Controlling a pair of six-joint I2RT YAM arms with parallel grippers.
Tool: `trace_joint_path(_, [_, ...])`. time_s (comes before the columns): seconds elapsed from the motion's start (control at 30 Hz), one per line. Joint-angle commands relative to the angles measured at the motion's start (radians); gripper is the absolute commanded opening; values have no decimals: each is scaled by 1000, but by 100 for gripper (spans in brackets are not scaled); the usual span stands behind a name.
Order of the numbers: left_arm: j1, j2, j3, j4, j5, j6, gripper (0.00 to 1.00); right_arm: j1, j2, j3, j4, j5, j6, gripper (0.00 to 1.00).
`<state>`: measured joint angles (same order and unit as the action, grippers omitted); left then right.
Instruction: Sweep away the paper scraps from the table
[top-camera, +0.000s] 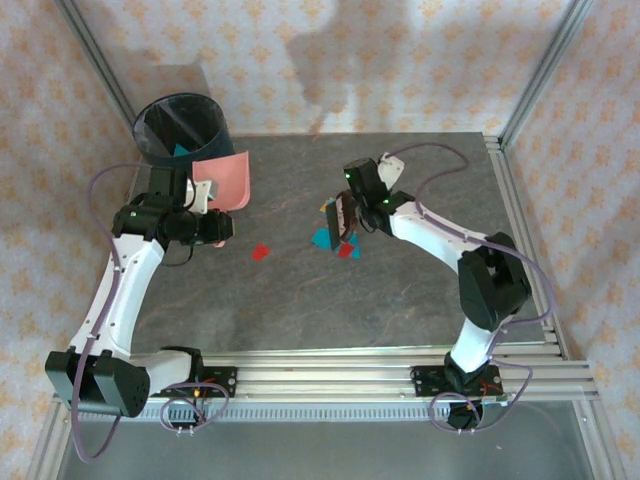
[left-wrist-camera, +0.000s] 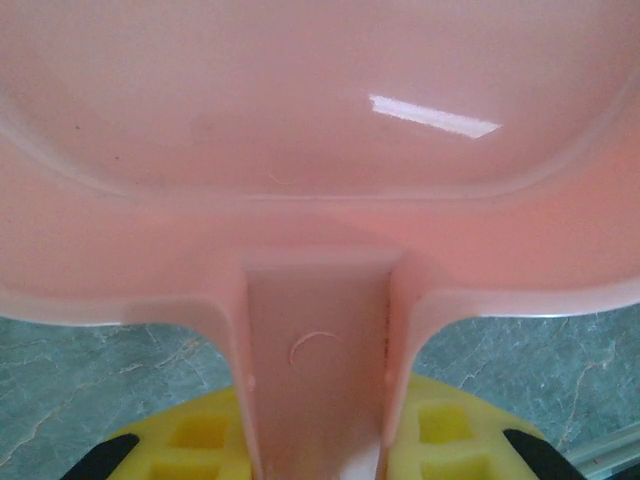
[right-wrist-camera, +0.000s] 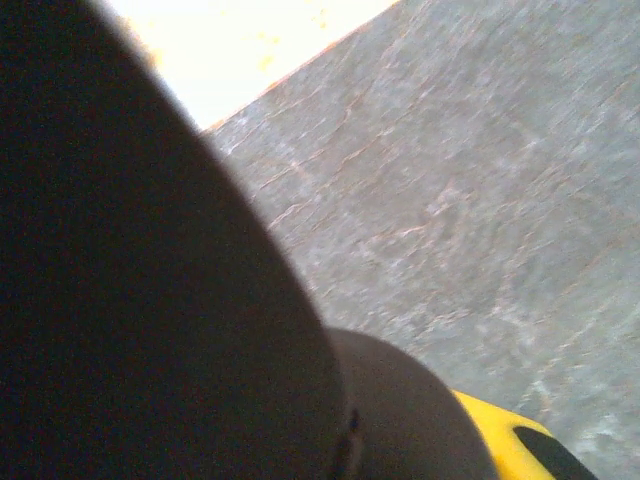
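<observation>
Mid-sweep: right gripper (top-camera: 350, 207) clamps the brush (right-wrist-camera: 150, 300) over the paper scraps (top-camera: 322, 238), left gripper (left-wrist-camera: 320, 447) holds the dustpan (top-camera: 228, 178) at 10 o'clock, which probably needs bringing closer.

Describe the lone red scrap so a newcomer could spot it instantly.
Start at the dark grey table, then find the pink dustpan held at its far left. Nearer the arm bases from it, the red scrap lies alone on bare stone. The other scraps, teal and red, bunch together further right by the brush; this one touches nothing.
</observation>
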<state>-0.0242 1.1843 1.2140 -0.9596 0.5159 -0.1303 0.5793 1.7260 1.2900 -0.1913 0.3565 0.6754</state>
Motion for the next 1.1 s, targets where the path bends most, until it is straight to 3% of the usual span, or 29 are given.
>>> trace_joint_path(0.0, [-11, -23, 12, -35, 1, 1, 0, -8, -54, -43, -155, 138, -104, 0])
trace_joint_path(0.17, [-19, -23, 13, -36, -4, 0, 0, -6, -143, -48, -139, 111, -138, 0])
trace_joint_path(0.5, [-26, -24, 17, -49, -12, 6, 0, 3, -236, -61, 48, -234, -220, 0])
trace_joint_path(0.73, [-28, -29, 15, -42, -47, 0, 0, 25, -137, -10, 133, -522, -209, 0])
trace_joint_path(1.07, [-28, -25, 12, -41, -49, 0, 0, 149, 103, 164, 167, -704, -214, 0])
